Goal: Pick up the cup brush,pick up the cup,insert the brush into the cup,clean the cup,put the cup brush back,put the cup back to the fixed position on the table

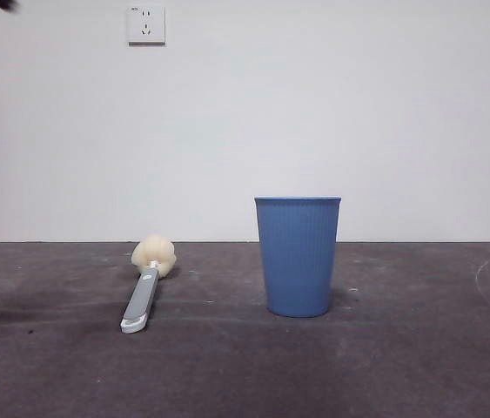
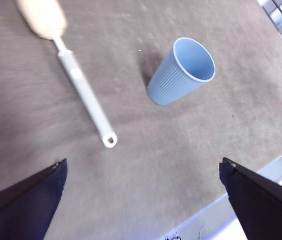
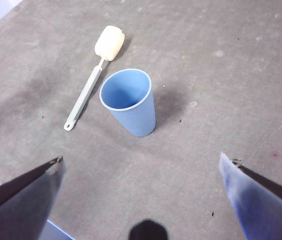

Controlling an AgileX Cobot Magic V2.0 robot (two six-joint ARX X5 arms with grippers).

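Basically, your cup brush point(image 1: 146, 292) lay flat on the table point(image 1: 419, 366), sponge head away from you, just beside the upright cup point(image 1: 298, 255), not touching. Left gripper point(image 2: 141, 200) and right gripper point(image 3: 141, 195) hung well above both, jaws spread wide, holding nothing.

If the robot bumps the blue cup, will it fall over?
Probably, yes. The cup is tall, stands upright and narrows toward its base, so a nudge near the rim could tip it. It looks empty and thin-walled, so likely light. Once down, its round shape might roll toward the cup brush.
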